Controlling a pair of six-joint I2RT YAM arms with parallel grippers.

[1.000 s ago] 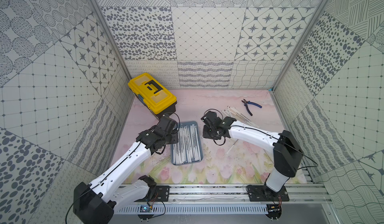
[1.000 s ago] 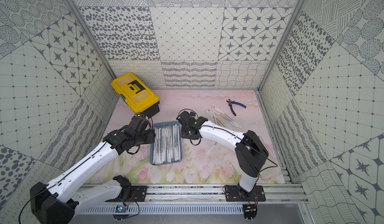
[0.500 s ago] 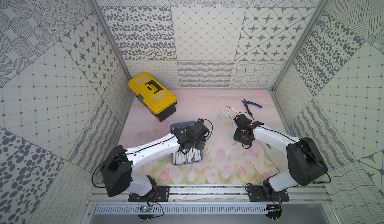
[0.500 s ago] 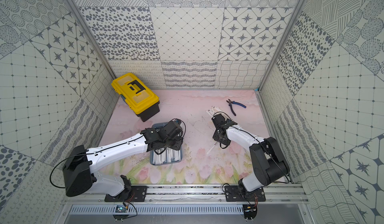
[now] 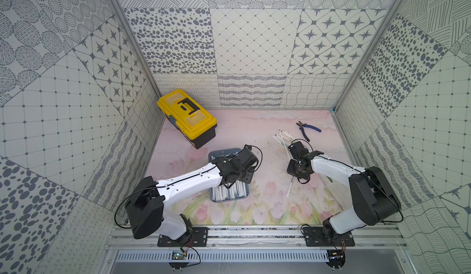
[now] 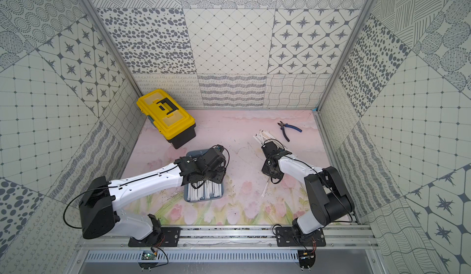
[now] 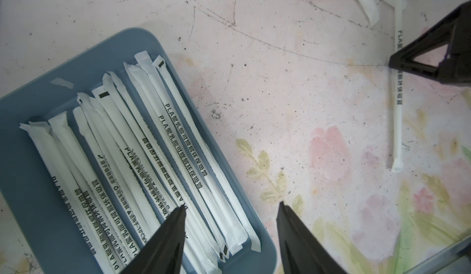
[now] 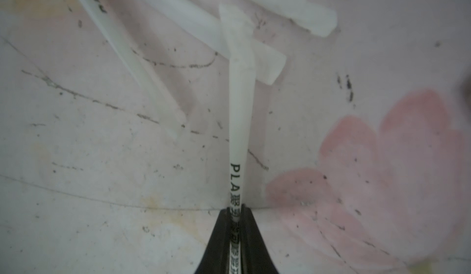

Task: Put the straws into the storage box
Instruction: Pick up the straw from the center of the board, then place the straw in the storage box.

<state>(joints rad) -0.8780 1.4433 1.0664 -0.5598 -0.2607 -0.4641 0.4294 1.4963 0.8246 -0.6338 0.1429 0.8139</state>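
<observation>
The blue-grey storage box [image 5: 213, 156] [image 6: 189, 155] [image 7: 38, 102] lies mid-table with several white-wrapped straws [image 7: 153, 137] [image 5: 229, 191] side by side in it. My left gripper [image 7: 232, 206] [image 5: 244, 179] hovers over the box's right edge, open, with nothing between its fingers. More straws [image 5: 280, 137] [image 6: 262, 135] lie in a loose pile at the back right. In front of that pile my right gripper [image 8: 236, 209] [image 5: 297, 171] is shut on one straw [image 8: 239, 122] [image 5: 288, 190] [image 7: 397, 122] that lies on the mat, its far end reaching the pile.
A yellow toolbox [image 5: 186, 114] [image 6: 165, 114] stands at the back left, close behind the box. Blue-handled pliers [image 5: 307, 130] [image 6: 289, 130] lie behind the straw pile near the right wall. Patterned walls enclose the mat on three sides.
My right gripper went from beside the box to the lone straw on the right and shut on it. The left arm swung from the box's left side to over it.
</observation>
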